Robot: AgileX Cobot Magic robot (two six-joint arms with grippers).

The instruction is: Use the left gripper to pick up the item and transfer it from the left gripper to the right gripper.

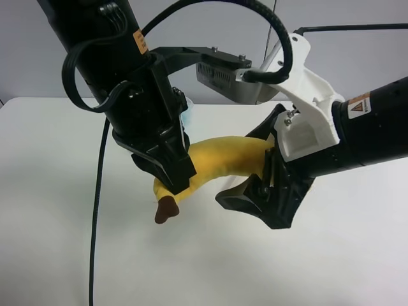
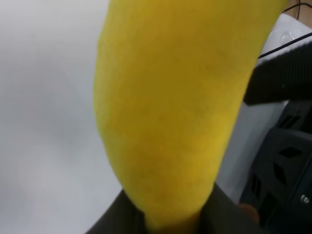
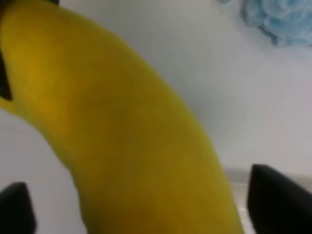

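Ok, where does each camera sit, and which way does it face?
Exterior high: above, looking down at the table; both arms show.
Right wrist: on the right gripper, facing the plush banana and bath pouf; its fingertips show.
Left wrist: on the left gripper, facing the plush banana; its jaws show.
Shared: all three show the plush banana.

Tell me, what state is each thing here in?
plush banana: held in the air above the table.
left gripper: shut on the plush banana near its brown stem.
right gripper: open, jaws either side of the other end.
blue bath pouf: lying on the table, untouched.
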